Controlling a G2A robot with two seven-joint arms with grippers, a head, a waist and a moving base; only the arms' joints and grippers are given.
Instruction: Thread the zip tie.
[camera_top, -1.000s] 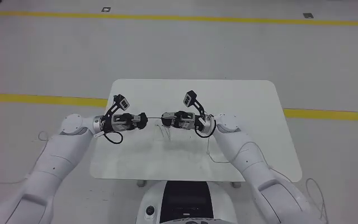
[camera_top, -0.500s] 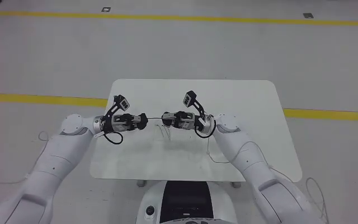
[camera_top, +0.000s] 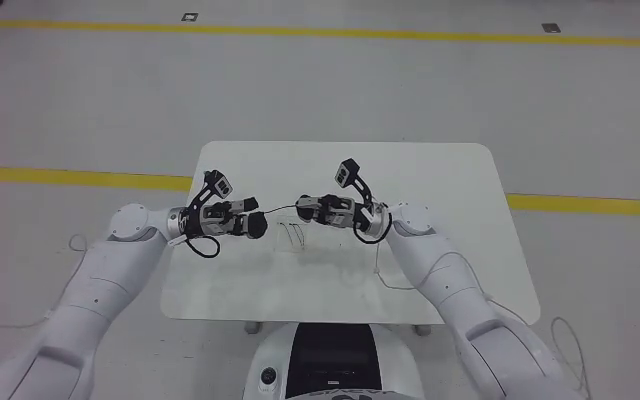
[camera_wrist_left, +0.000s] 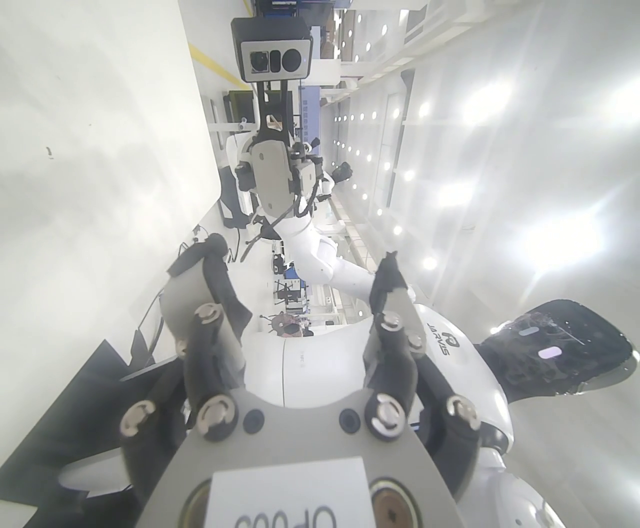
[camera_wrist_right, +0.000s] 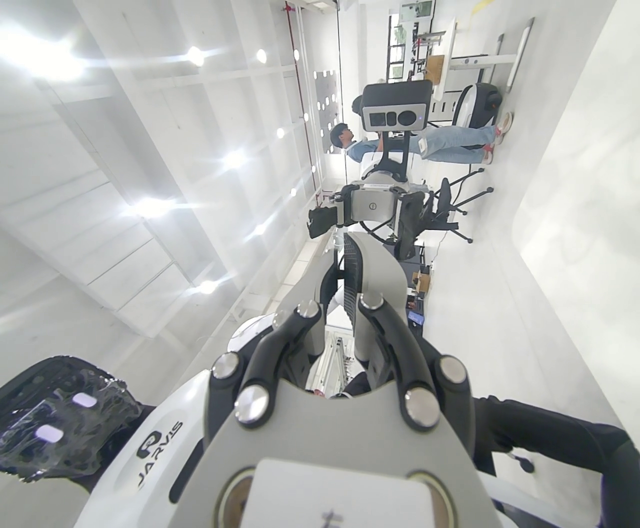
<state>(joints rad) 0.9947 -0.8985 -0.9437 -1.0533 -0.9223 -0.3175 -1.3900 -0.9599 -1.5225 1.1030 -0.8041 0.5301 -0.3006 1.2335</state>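
Observation:
A thin black zip tie (camera_top: 281, 209) hangs level above the white table (camera_top: 400, 170), between my two grippers. My right gripper (camera_top: 303, 208) is shut on its one end; in the right wrist view the fingers (camera_wrist_right: 367, 280) are pressed together and the tie itself is too thin to make out. The tie's free end points at my left gripper (camera_top: 252, 223), which stands open facing it. In the left wrist view the left gripper (camera_wrist_left: 300, 257) has widely spread fingers with nothing between them. I cannot tell whether the free end touches it.
A few thin black strands (camera_top: 291, 234) lie on the table below the grippers. A loose cable (camera_top: 375, 262) hangs from the right arm. The table's far half and right side are bare.
The left gripper has opened and let go of the tie. The right gripper has drawn a little to the right with the tie in it.

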